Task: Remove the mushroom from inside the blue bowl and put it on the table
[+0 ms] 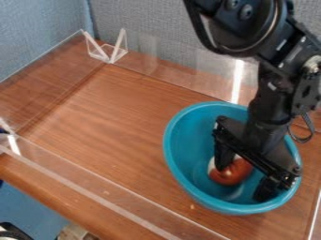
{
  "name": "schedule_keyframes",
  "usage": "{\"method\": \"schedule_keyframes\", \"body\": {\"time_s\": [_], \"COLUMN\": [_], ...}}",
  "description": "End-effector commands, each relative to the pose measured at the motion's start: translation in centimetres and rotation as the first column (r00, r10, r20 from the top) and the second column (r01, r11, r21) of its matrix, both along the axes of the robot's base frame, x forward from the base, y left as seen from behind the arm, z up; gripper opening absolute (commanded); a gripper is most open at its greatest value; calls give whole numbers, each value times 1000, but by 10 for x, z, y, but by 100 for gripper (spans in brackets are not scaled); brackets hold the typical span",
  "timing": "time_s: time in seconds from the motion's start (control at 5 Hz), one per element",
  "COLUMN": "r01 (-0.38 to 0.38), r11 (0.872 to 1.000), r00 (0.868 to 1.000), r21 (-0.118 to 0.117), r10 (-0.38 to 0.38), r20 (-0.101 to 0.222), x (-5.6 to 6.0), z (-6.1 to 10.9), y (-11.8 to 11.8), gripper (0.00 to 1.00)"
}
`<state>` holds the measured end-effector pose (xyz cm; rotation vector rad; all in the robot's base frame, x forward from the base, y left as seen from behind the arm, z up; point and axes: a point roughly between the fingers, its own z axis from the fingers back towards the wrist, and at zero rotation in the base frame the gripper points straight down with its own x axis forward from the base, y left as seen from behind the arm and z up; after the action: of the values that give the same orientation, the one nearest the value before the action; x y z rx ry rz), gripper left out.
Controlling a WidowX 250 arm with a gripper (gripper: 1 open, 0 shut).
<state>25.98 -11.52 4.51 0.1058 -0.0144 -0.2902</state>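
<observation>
The reddish-brown wood-grain tabletop [100, 112] has low clear acrylic walls [75, 178] along its edges. On its right part stands the large round turquoise-blue plastic bowl [189, 141]. The black robot arm [269, 56] reaches straight down into this bowl. Its gripper [241, 172] has the jaws spread wide, one on each side of the small toy mushroom with glossy reddish-brown cap [227, 172], which lies at the bowl's bottom.
</observation>
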Motion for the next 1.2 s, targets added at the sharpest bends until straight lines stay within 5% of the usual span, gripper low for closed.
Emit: {"method": "schedule_keyframes", "body": {"time_s": [0.0, 1.0], "r01": [-26, -20], "r11": [999, 1000], "r00": [999, 1000], "r21": [21, -3], "r10": [26, 20], "r20": [-23, 13], "x": [-1, -2], "z": [-9, 26], "y": [12, 13], "gripper": [0, 0]}}
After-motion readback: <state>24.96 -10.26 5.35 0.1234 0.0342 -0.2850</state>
